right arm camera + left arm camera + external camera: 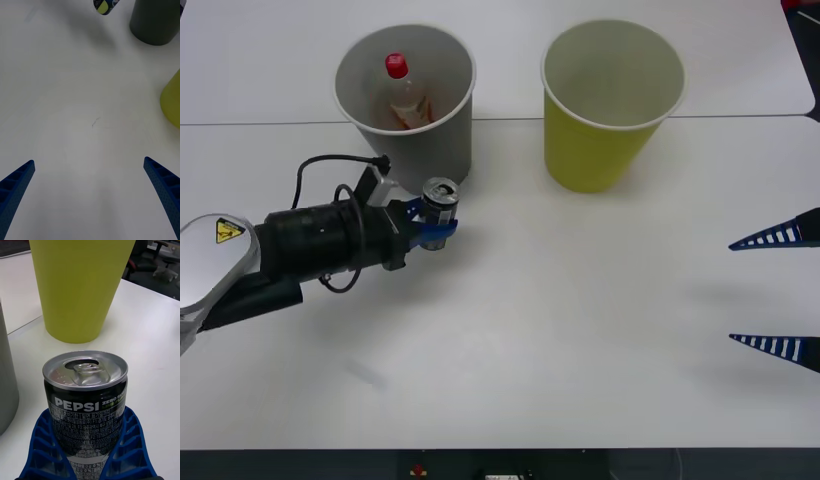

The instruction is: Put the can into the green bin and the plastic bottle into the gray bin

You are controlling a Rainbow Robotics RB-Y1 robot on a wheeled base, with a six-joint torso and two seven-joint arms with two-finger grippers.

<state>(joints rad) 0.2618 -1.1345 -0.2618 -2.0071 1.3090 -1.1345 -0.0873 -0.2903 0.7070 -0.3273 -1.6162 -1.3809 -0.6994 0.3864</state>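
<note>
My left gripper (436,222) is shut on the can (442,196), a small black-and-silver drink can held upright just in front of the gray bin (450,125). In the left wrist view the can (87,397) sits between the blue fingers (43,444), its pull-tab top up, with the green bin (78,285) standing beyond it. The plastic bottle (406,95), red cap up, lies inside the gray bin. The green bin (600,140) stands to the right of the gray one. My right gripper (778,293) hangs open at the table's right side, holding nothing.
A seam between two white tables (740,115) runs behind the bins. In the right wrist view the gray bin's base (155,22) and the green bin's side (171,99) stand beyond a bare tabletop (90,123).
</note>
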